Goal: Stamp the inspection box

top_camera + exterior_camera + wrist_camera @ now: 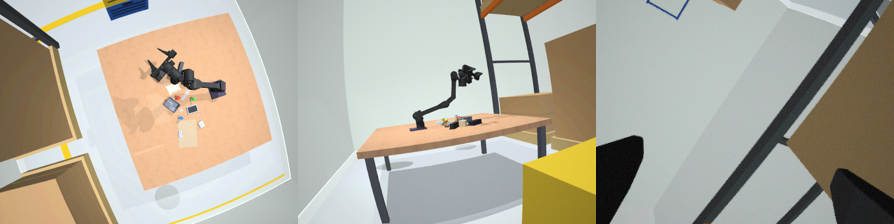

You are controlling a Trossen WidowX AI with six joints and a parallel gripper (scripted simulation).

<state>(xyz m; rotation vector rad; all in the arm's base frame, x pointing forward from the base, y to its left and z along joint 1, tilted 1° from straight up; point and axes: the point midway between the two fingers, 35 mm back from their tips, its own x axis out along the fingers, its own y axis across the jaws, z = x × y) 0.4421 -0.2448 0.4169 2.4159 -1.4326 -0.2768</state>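
1. Holds the gripper wide and empty, high above the surface, toward 11 o'clock from the stamps in the top view.
2. Shows a red stamp, with a green stamp at its 3 o'clock and a blue stamp at its 6 o'clock; cannot tell which reads PASS.
3. Offers a dark pad at 4 o'clock from red, probably for ink.
4. Appears barely begun: no stamp in grip, no PASS print legible.
5. Leaves, seemingly, everything to do: grasp, ink, print once inside the box, return.
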